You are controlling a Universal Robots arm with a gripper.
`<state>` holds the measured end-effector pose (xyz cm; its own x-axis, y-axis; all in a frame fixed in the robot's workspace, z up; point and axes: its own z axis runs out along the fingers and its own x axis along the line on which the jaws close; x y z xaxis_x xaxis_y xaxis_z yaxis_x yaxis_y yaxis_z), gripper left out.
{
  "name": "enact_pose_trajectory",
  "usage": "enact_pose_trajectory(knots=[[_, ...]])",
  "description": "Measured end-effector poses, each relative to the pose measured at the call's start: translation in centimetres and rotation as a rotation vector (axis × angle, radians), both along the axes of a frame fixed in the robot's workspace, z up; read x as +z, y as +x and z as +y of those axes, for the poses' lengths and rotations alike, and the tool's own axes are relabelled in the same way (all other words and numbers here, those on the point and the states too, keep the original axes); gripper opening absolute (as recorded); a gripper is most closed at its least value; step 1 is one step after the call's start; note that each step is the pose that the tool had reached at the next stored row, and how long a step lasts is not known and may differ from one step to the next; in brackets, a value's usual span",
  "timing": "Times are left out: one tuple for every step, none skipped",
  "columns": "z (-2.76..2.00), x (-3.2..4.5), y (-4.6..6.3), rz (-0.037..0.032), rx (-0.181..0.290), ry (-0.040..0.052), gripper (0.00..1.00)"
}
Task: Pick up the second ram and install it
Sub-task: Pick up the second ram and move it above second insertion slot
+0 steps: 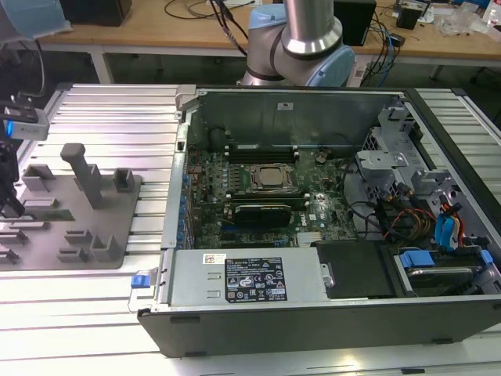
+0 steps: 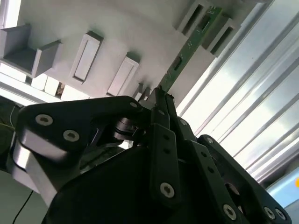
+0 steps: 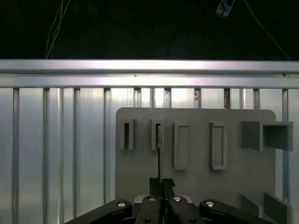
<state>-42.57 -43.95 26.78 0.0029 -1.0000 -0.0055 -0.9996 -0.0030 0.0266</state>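
The second ram [image 2: 189,44] is a thin green board. In the second wrist view its far end hangs clear above the grey holder tray [image 2: 140,28]. My gripper [image 2: 161,93] is shut on the board's middle, black fingers pressed against both faces. In the first wrist view the ram [image 3: 159,156] shows edge-on as a thin line. It runs from my gripper [image 3: 161,181] towards the second slot [image 3: 156,134] of the tray [image 3: 196,186]. In the exterior view my gripper [image 1: 8,196] hangs over the tray [image 1: 47,251] at the far left.
An open computer case [image 1: 313,321] sits to the exterior view's right of the tray, its motherboard [image 1: 270,178] exposed. A tall grey post [image 1: 82,172] and several blocks rise from the tray. Ribbed aluminium table [image 1: 109,117] lies all around. The arm's base [image 1: 305,39] stands behind the case.
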Motion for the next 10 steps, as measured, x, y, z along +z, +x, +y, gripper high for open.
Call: enact_pose_trajectory(knots=[[0.00,0.41,0.0,-0.0001,0.000,0.0000,0.09],[0.00,0.75,0.0,0.0000,0.000,0.0000,0.09],[0.00,1.31,0.0,0.0000,0.000,0.0000,0.09],[0.00,2.06,0.0,0.0000,0.000,0.0000,0.09],[0.00,2.70,0.0,-0.0001,0.000,0.0000,0.09],[0.00,3.53,0.0,0.0001,0.000,-0.0001,0.09],[0.00,3.98,0.0,0.0000,0.000,0.0000,0.09],[0.00,4.39,0.0,0.0000,0.000,0.0000,0.09],[0.00,4.78,0.0,-0.0001,0.000,0.0000,0.09],[0.00,5.14,0.0,0.0000,0.000,0.0000,0.09]])
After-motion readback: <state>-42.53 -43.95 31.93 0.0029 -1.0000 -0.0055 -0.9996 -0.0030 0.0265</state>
